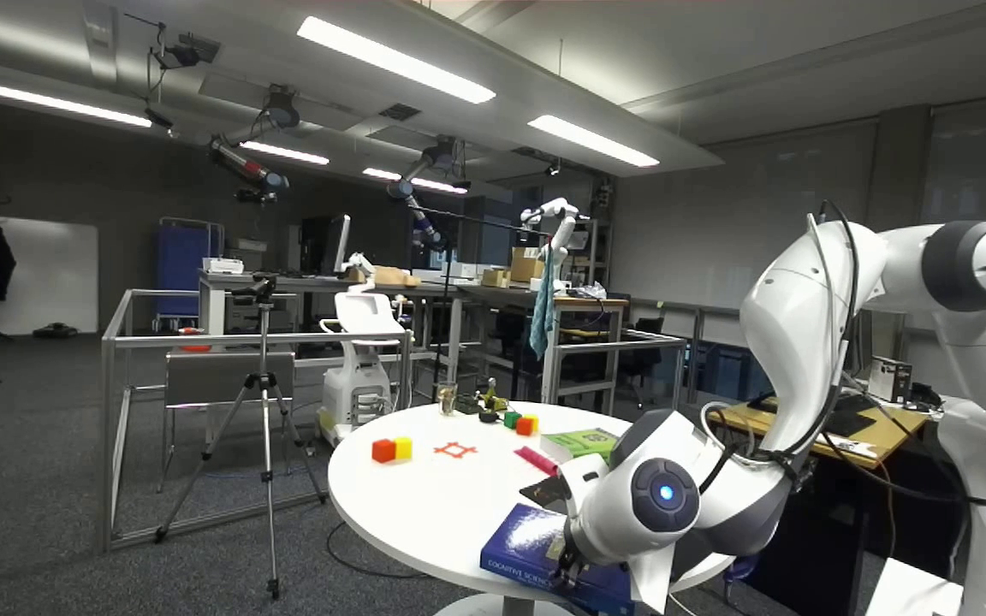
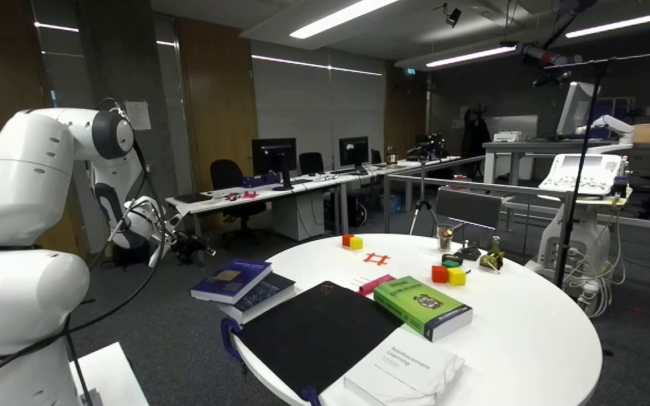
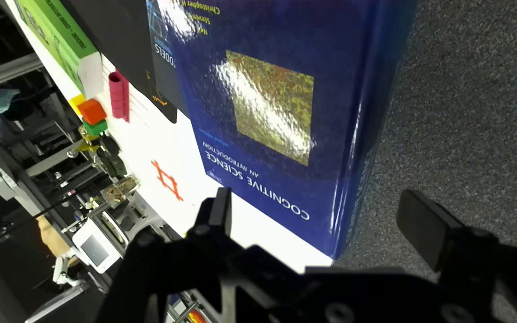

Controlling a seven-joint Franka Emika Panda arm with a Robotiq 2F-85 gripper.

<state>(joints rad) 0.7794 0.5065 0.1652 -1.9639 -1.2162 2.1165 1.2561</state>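
My gripper (image 3: 316, 202) stands open beside the blue "Cognitive Science" book (image 3: 267, 184), with nothing gripped. In the wrist view one finger (image 3: 221, 211) shows against the white tabletop, the other (image 3: 424, 229) against the grey floor, and the book's spine corner lies between them. The blue book (image 2: 232, 280) rests on a darker book (image 2: 263, 296) and juts past the table's edge. In an exterior view the gripper (image 2: 198, 248) is just off the blue book's far side; in another the gripper (image 1: 568, 571) partly covers the book (image 1: 523, 543). I cannot tell whether they touch.
On the round white table (image 2: 528, 332) lie a black mat (image 2: 325, 332), a green book (image 2: 424, 304), a white book (image 2: 404, 369), a pink roll (image 2: 376, 285), an orange frame (image 2: 377, 259), several cubes (image 2: 456, 276) and a glass (image 2: 444, 238). A blue clamp (image 2: 230, 337) grips the edge.
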